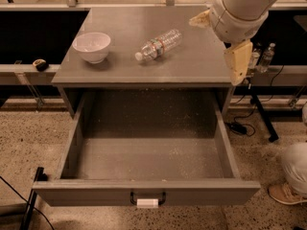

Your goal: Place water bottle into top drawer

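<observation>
The water bottle (pixel 158 44) lies on its side on the grey cabinet top (pixel 192 66), white cap toward the front left, red-and-dark label band at its middle. The top drawer (pixel 144 193) is pulled fully out below it; its speckled grey floor is bare, and a dark bar handle with a white tag (pixel 147 202) sits on the front panel. My gripper (pixel 219 40) hangs over the right edge of the cabinet top, to the right of the bottle and apart from it. Its two cream fingers (pixel 238 61) stand apart and hold nothing.
A white bowl (pixel 91 46) stands on the left of the cabinet top. Two small clear bottles (pixel 261 57) stand behind my arm at the right. Cables and a stand leg (pixel 261 116) lie on the floor at right. A person's knee and shoe (pixel 288 188) are at the lower right.
</observation>
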Robot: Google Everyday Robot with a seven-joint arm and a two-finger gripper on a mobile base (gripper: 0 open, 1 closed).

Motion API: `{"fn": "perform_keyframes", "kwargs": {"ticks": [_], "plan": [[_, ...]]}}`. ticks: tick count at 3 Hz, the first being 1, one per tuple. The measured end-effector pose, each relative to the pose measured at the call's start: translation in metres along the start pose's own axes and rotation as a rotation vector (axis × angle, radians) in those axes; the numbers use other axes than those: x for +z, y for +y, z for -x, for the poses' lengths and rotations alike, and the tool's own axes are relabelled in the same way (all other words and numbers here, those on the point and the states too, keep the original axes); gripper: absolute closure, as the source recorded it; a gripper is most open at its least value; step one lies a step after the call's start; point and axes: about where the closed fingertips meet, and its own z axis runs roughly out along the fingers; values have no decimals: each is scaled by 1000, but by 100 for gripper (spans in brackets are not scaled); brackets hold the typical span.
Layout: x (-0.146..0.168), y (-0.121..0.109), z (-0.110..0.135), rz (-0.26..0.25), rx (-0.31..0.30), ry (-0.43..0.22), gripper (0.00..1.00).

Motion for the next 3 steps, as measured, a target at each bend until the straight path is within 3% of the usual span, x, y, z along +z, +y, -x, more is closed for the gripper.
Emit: {"fn": "perform_keyframes", "kwargs": {"ticks": [2, 3], "plan": [[2, -6, 1, -19, -46, -3, 0], [11, -29, -7, -114, -72, -20, 0]]}}
